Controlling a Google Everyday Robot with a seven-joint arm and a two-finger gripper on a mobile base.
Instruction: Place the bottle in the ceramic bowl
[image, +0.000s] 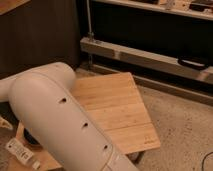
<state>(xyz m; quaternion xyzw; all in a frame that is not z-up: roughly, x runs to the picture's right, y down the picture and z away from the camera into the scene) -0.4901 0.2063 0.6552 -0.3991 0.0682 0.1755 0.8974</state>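
Far left, at the table's near corner: the bottle (21, 151) lies flat on its side, label up, nothing gripping it. Just beside it, further back, a dark crescent of the ceramic bowl (31, 139) pokes out. The rest sits hidden under the robot arm (60, 120), so can't tell if bottle & bowl touch. The big white arm slants across that corner, prob. to get the claw down by the bottle. Just a tip of the claw shows beside the arm, low on the left. I'd reckon it's spread wide w/ nothing in it, since the bottle's on the wood. Next, the table (120, 110), pale bamboo slats. Behind it a metal rail (145, 55), and speckled floor (185, 125) far right. Pick-up not yet done.
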